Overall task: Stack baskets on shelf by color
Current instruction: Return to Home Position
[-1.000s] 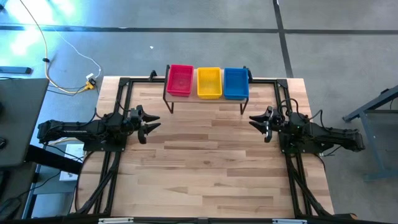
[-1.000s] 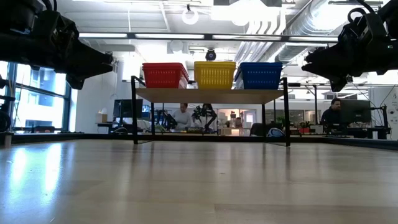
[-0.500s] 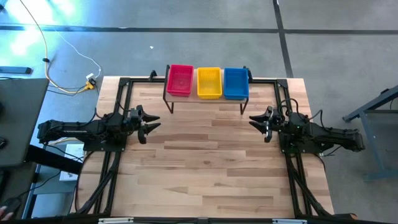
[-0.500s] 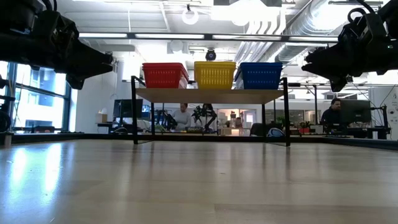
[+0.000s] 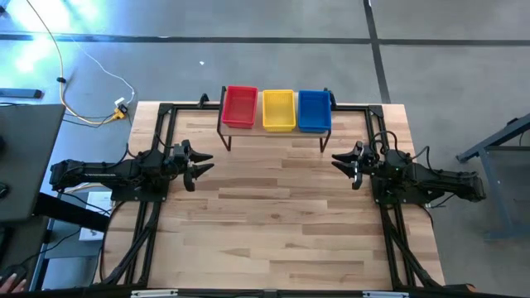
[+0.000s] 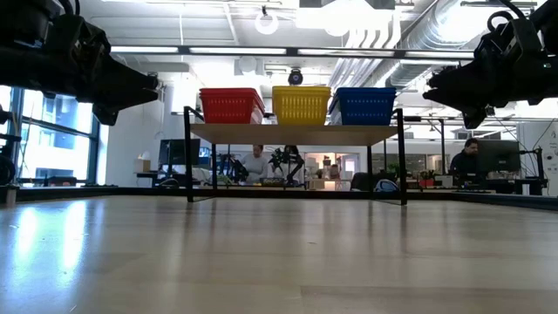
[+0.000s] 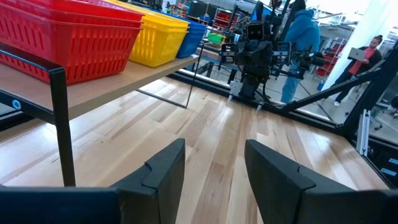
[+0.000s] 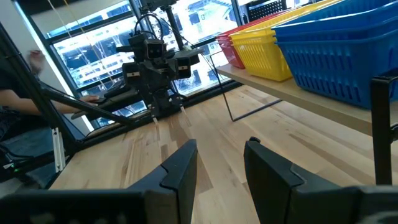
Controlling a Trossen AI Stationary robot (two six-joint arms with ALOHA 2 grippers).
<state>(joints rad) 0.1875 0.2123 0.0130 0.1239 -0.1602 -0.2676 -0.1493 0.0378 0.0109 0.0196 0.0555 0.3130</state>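
Red baskets [image 5: 240, 106], yellow baskets [image 5: 278, 109] and blue baskets [image 5: 314, 109] stand side by side on the shelf [image 6: 296, 133], a wooden plank on black legs at the table's far edge. In the wrist views each colour shows as a nested stack: red [image 7: 68, 34], yellow [image 8: 273, 53], blue [image 8: 339, 53]. My left gripper [image 5: 199, 164] hovers open at the table's left side, my right gripper [image 5: 344, 164] open at the right side. Both point level toward the table's middle, with nothing between their fingers.
Black frame rails [image 5: 157, 141] run along the table's left, right and far sides. The wooden tabletop [image 5: 273, 215] stretches between the arms and toward the near edge. People [image 7: 298, 43] stand in the room beyond the table. A hand [image 5: 12, 281] shows at the lower left corner.
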